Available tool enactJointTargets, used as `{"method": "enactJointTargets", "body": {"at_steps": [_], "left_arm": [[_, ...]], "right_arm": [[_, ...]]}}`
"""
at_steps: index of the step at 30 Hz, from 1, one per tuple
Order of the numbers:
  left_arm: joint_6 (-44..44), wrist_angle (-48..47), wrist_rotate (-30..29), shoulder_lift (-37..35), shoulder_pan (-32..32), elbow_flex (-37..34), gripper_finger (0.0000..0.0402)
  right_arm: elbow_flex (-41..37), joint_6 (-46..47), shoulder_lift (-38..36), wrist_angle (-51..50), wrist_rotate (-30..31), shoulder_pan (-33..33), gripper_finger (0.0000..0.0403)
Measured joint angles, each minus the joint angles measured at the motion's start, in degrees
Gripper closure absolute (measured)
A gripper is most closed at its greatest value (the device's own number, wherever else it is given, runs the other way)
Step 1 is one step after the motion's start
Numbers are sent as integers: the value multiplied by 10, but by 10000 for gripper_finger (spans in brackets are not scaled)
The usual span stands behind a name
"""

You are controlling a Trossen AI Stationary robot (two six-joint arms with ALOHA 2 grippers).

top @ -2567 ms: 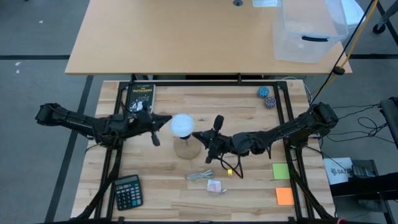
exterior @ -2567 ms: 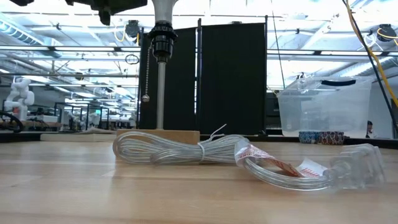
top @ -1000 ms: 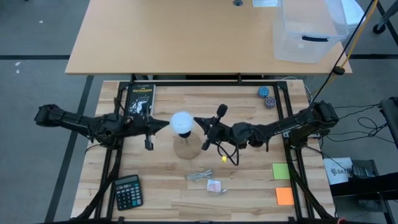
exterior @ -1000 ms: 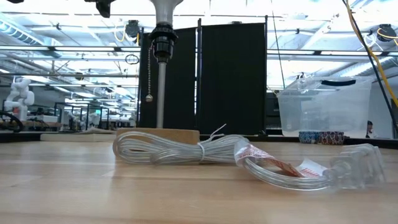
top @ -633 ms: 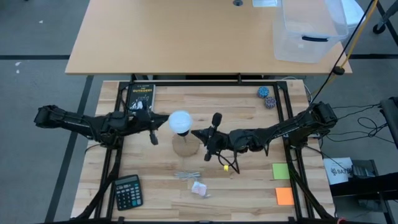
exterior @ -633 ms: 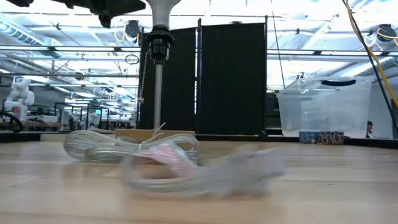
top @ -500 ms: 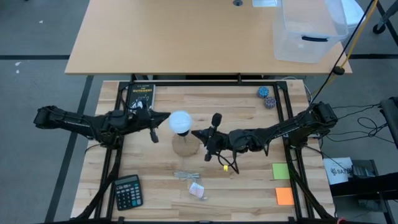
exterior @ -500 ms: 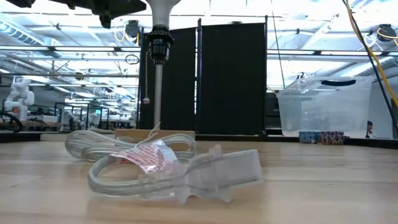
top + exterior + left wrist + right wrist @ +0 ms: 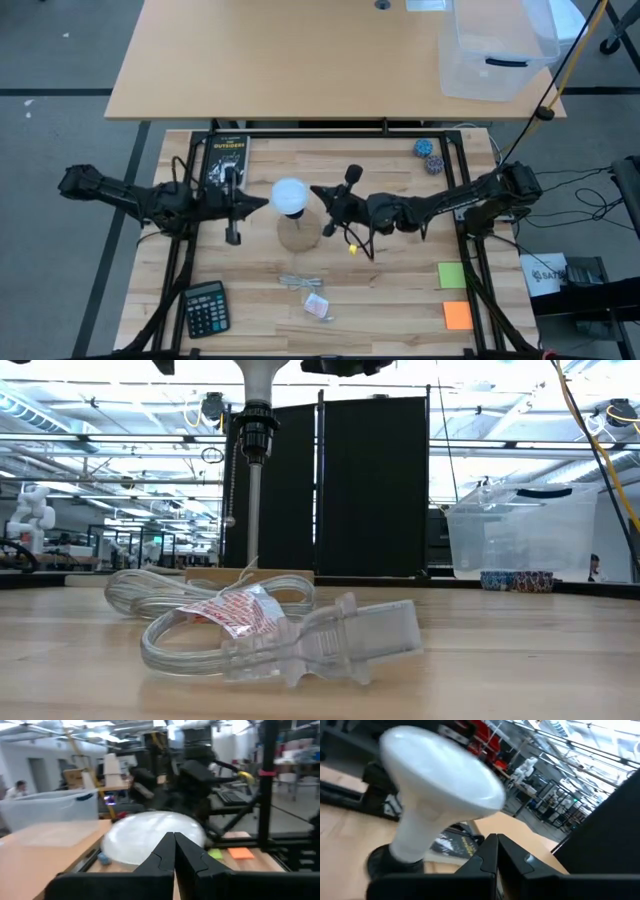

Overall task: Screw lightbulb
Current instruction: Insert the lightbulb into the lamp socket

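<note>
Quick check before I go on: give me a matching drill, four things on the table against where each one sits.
Things:
1. lightbulb
2. calculator
3. book
4. orange sticky note

Places:
A. near left corner
B. near right corner
C. far edge, beyond the left claw
D. middle of the table, on the lamp socket, between the two claws

Pairs: 1-D, 2-A, 3-C, 4-B
</note>
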Motion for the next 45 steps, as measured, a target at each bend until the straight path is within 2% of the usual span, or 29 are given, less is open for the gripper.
{"method": "enactJointTargets", "body": {"at_steps": [3,6,12,25,30,36,41,45], "left_arm": [[10,5,0,4,-20,0,401],[9,4,-1,14,-28,0,401],[8,0,-32,32,-27,0,401],[-25,-19,-82,31,18,0,401],[-56,-31,-133,31,34,1,401],[-69,-35,-140,33,51,0,401],[-61,-22,-130,25,38,0,401],[-23,12,-122,7,6,0,401]], "right_arm": [[0,-6,0,23,-7,-9,403],[0,-14,0,37,-41,-17,403],[0,-16,0,48,-77,-22,403],[-1,-31,-3,37,-59,1,403],[0,-31,-3,29,-89,10,403],[-1,-30,0,-2,-130,22,403],[0,-11,0,-30,-119,25,403],[0,-6,0,-40,-66,17,403]]}}
